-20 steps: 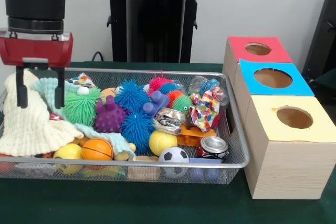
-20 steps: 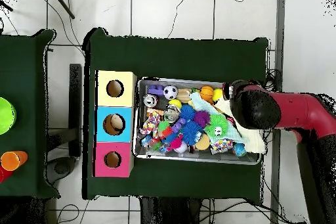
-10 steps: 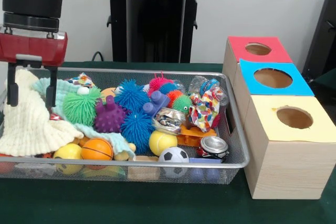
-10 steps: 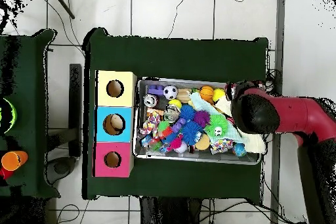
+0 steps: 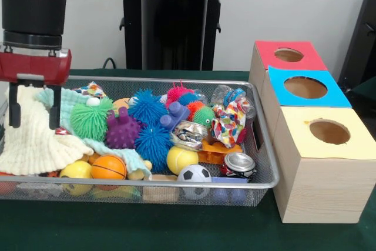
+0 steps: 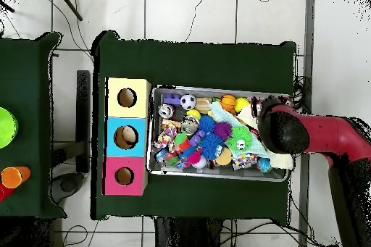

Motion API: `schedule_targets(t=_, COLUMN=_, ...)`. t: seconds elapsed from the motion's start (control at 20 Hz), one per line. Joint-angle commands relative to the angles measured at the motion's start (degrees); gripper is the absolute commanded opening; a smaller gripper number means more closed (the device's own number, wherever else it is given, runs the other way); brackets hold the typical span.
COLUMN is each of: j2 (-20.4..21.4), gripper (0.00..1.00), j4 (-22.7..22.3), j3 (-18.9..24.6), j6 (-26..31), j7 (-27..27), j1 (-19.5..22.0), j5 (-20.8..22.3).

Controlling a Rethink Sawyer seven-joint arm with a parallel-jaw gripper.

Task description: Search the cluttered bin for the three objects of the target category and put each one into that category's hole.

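Red-black arm, front view: gripper (image 5: 33,107) at 9 o'clock of frame, over bin's left end, two black fingers (image 5: 55,107) spread apart and hanging down, nothing between them
Cloth: cream knit cloth (image 5: 35,139) just below and behind the gripper tips; touching or not, can't tell
Bin: wire mesh bin (image 5: 265,163) on green counter (image 5: 176,227), packed full
Bin contents: green spiky ball (image 5: 91,119), purple knobbly ball (image 5: 122,130), blue spiky ball (image 5: 154,140), yellow ball (image 5: 180,159), mini basketball (image 5: 108,167), mini soccer ball (image 5: 194,173), crushed can (image 5: 238,163)
Boxes: at 3 o'clock of bin, red-topped box (image 5: 288,56) farthest, blue-topped box (image 5: 305,87) middle, yellow-topped box (image 5: 326,132) nearest, each with a round hole
Overhead view, arm: red arm (image 6: 326,134) enters from 3 o'clock, black head covers bin's right end, gripper hidden under it
Overhead view, boxes: at 9 o'clock of bin (image 6: 217,174), yellow (image 6: 127,97) at 12, blue (image 6: 126,137) middle, red (image 6: 124,176) at 6
Target category: can't tell which from the frames
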State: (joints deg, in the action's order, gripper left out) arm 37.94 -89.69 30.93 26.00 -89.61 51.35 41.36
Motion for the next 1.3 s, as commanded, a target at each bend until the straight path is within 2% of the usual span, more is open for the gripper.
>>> schedule_targets(t=0.05, j2=-5.0, gripper=1.00, j4=-4.9, j3=-2.0, j6=-4.2, j7=0.7, j1=2.2, j5=3.6)
schedule_targets(t=0.6, j2=-7.5, gripper=1.00, j4=-3.1, j3=-1.2, j6=-5.0, j7=1.8, j1=2.8, j5=3.7)
schedule_targets(t=1.3, j2=-16.3, gripper=1.00, j4=4.4, j3=3.2, j6=-0.8, j7=9.9, j1=5.5, j5=3.3)
